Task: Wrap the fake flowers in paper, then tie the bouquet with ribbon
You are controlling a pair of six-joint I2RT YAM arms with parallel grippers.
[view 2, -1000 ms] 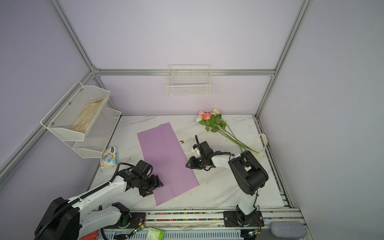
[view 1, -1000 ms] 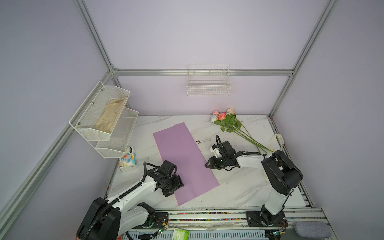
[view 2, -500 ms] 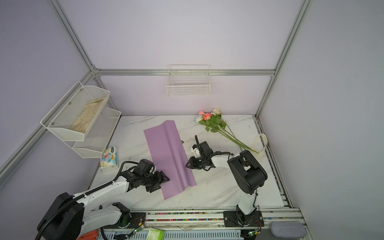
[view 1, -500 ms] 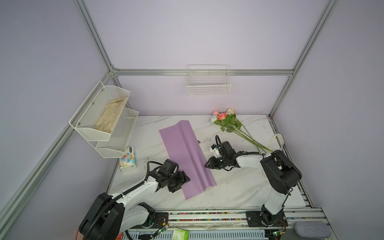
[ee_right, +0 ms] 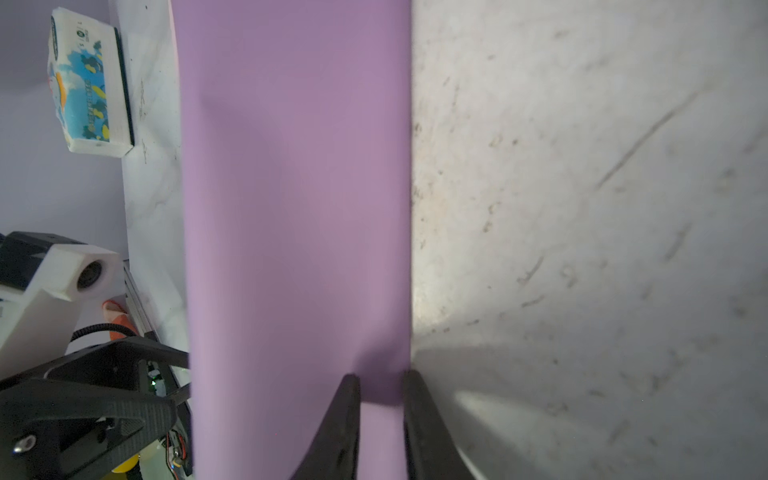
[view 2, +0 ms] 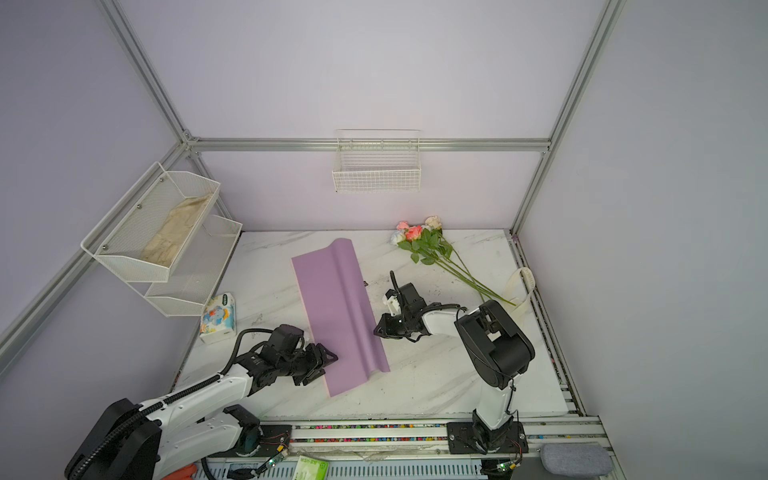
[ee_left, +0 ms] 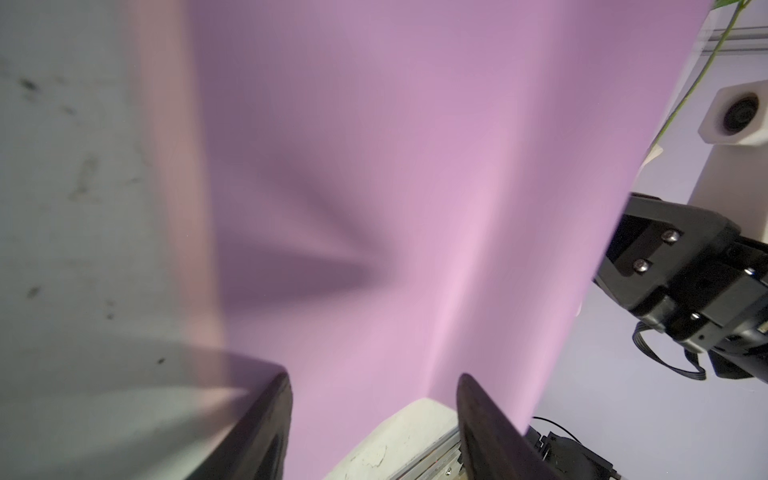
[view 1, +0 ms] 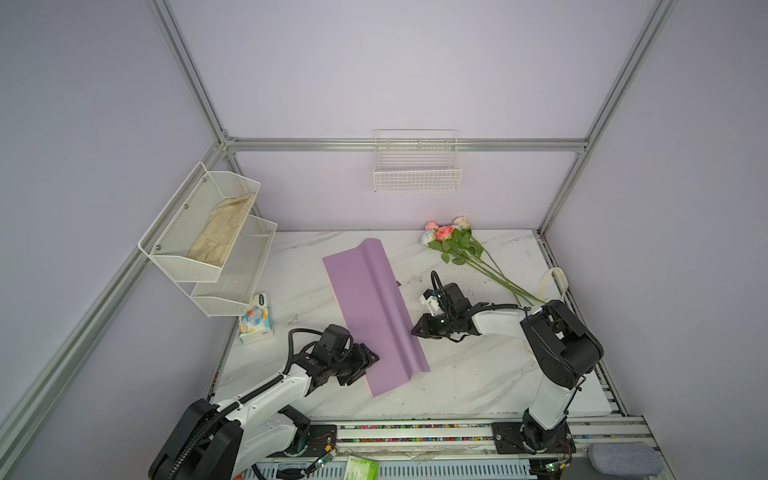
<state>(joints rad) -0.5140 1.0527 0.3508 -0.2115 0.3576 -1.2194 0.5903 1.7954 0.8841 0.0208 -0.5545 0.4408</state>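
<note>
Looking from the near edge of the marble table [view 1: 478,374], with twelve o'clock at the back wall, we meet first the left gripper [view 1: 371,360] at about seven o'clock. It lies low, just at the near left edge of the purple paper sheet [view 1: 370,307]. In the left wrist view its fingers [ee_left: 266,428] stand wide apart and the paper shows in the space between them; we cannot tell if they touch it.

The paper runs from six o'clock toward twelve, with a raised ridge along its right side. At three o'clock of the paper, near the middle of the table, is the right gripper [view 1: 415,330]. In the right wrist view its fingers [ee_right: 340,424] are narrow, with a small gap, and the right edge of the paper sits in this gap. We cannot tell if it is pinched.

At nine o'clock a tissue pack [view 1: 255,318] stands by the table edge. At three o'clock a cream ribbon [view 1: 555,276] lies in a loop.

The bouquet [view 1: 461,249] lies flat at one o'clock, well apart from the paper and from both grippers. Its blooms point to the back wall and its bare stems to four o'clock, ending near the ribbon.

On the back wall at twelve o'clock hangs a wire basket [view 1: 417,174].
</note>
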